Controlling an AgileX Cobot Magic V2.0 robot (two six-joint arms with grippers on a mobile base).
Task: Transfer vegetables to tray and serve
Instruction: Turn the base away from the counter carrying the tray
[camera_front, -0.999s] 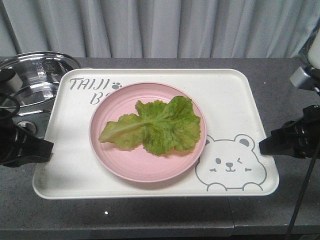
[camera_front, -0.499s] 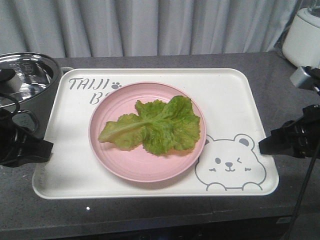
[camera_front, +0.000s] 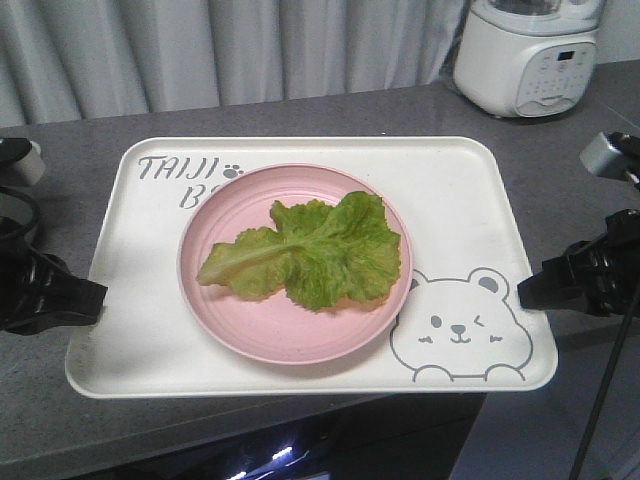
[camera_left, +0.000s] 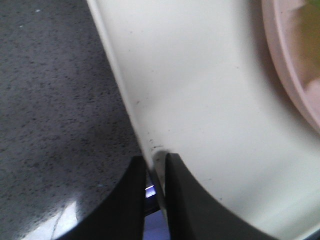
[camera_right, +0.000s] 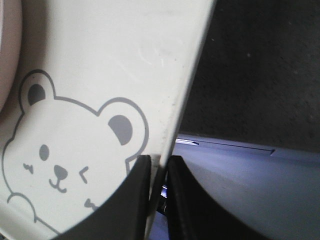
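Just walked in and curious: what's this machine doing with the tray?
A two-armed robot is holding a cream tray by its short sides: the left gripper pinches the left rim, the right gripper the right rim near the bear drawing. A pink plate sits on the tray with a lettuce leaf lying in it. The tray is over a grey counter.

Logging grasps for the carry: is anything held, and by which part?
The tray: the left hand pinches its left rim, the right hand its right rim beside the bear drawing.
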